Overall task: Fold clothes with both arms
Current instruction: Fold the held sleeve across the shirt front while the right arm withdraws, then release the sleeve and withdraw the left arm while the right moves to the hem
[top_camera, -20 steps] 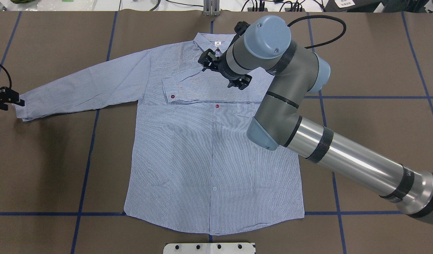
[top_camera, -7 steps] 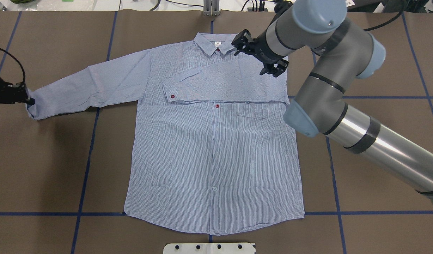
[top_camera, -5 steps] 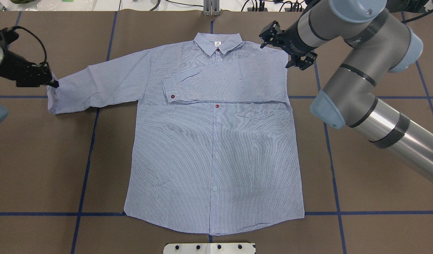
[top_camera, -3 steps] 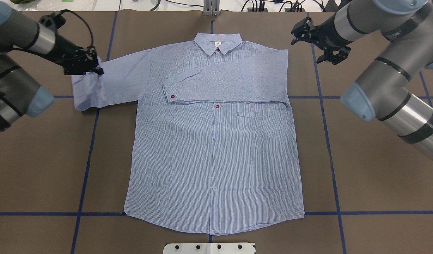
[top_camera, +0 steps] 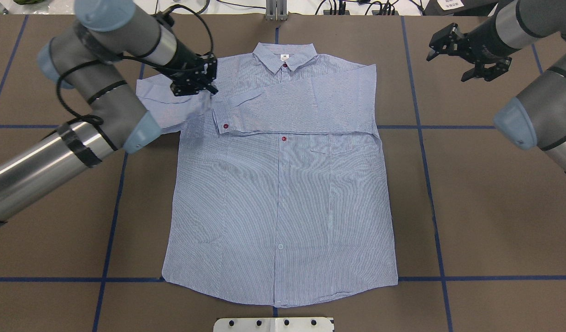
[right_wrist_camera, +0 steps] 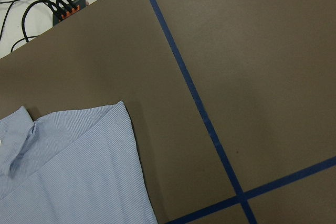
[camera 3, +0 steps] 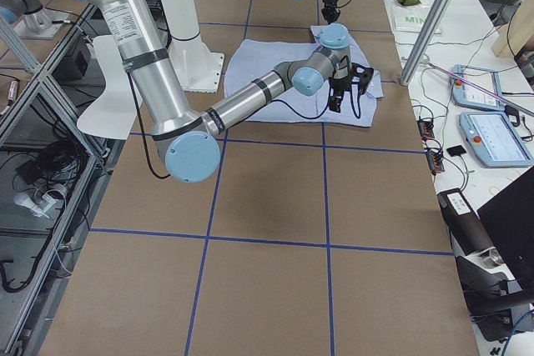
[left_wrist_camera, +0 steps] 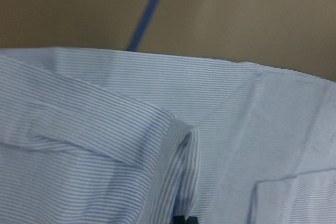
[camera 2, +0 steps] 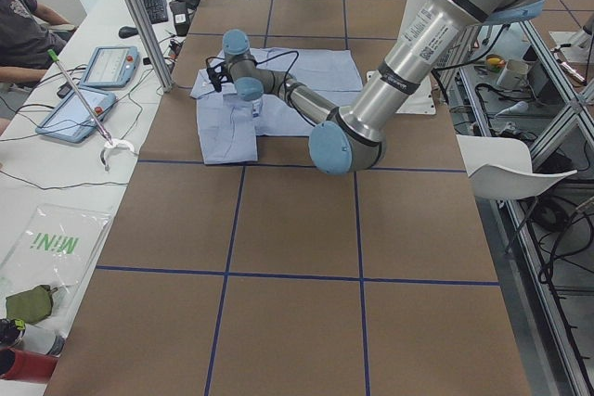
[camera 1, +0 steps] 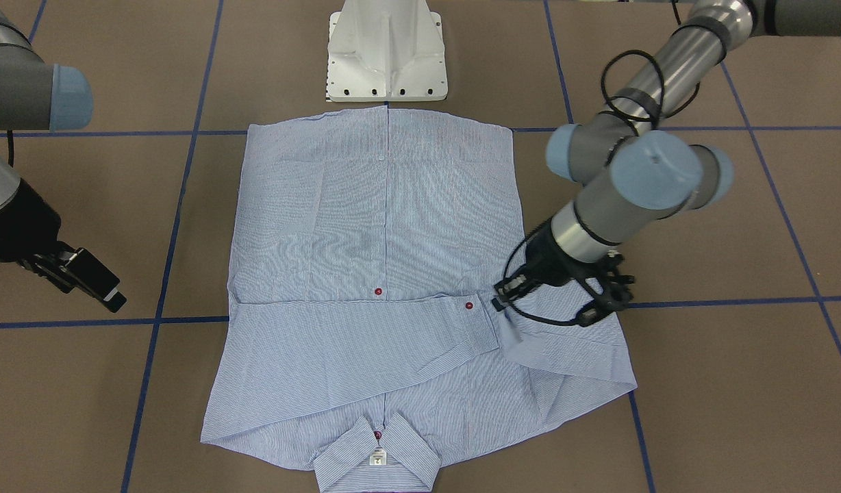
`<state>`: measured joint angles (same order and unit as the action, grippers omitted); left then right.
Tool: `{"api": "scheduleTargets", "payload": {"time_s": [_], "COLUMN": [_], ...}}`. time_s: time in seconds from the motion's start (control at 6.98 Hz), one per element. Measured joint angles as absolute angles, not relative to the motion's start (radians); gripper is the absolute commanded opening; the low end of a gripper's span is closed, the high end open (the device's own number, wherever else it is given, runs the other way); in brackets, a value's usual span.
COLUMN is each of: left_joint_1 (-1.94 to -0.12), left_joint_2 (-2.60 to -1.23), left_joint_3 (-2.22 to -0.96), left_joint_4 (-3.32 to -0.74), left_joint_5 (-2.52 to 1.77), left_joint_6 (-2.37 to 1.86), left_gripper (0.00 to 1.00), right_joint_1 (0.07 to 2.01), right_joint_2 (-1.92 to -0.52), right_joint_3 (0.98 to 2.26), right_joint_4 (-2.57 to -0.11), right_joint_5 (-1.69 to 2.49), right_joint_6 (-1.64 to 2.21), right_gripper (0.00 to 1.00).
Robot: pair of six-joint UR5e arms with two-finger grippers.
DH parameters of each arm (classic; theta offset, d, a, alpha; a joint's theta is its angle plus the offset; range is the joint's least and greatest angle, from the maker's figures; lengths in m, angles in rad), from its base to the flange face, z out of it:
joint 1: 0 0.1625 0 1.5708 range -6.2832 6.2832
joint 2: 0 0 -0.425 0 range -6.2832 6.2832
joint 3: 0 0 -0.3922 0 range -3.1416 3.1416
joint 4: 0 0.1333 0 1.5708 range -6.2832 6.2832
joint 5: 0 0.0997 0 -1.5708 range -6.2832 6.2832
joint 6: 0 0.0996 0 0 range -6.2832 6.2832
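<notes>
My left gripper [top_camera: 202, 87] clamps the sleeve [top_camera: 163, 110] of the shirt [top_camera: 283, 193] beside the collar [top_camera: 285, 53]; my right gripper [top_camera: 449, 64] gapes empty. Next, I judge, lay it flat below the collar.

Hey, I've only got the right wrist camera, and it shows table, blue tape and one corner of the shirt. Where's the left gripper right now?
Observer: The left gripper is above the shirt near the chest, shut on a sleeve that is doubled back over itself.
Operator: What about the other sleeve?
Observer: The other sleeve lies flat across the chest, its cuff beside the left gripper.
Operator: And my gripper's jaws?
Observer: The right gripper is open and empty, off the shirt, over the table.
</notes>
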<state>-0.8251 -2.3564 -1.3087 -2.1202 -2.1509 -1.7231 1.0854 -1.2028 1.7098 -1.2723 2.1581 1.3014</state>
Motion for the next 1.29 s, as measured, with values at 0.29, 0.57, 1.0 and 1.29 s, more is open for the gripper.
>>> {"api": "scheduleTargets", "payload": {"time_s": [0.29,0.57,1.0,1.29], "left_joint_1": [-0.744,-0.696,-0.630,-0.607], "left_joint_2": [-2.497,-2.603,-2.663,-2.667], "left_joint_3": [-1.265,-1.190,-1.106,-1.065], "left_joint_4": [-2.050,-2.049,-2.128,-2.177], "left_joint_5": [-2.075,-2.045,-1.958,-1.916], "left_joint_6": [-1.838,-1.930,-2.011,-2.022], "left_gripper": [0.00,0.00,0.00,0.00], "right_joint_1": [1.090,1.091,1.096,1.097], "right_joint_2": [-1.219,-1.227,-1.255,-1.262], "right_joint_3": [1.708,1.709,1.736,1.740], "right_joint_4": [-1.272,-1.272,-1.270,-1.270], "right_joint_5": [2.157,2.154,2.163,2.163], "right_joint_6": [1.284,1.283,1.282,1.281], "right_gripper": [0.99,0.99,0.99,0.99]}}
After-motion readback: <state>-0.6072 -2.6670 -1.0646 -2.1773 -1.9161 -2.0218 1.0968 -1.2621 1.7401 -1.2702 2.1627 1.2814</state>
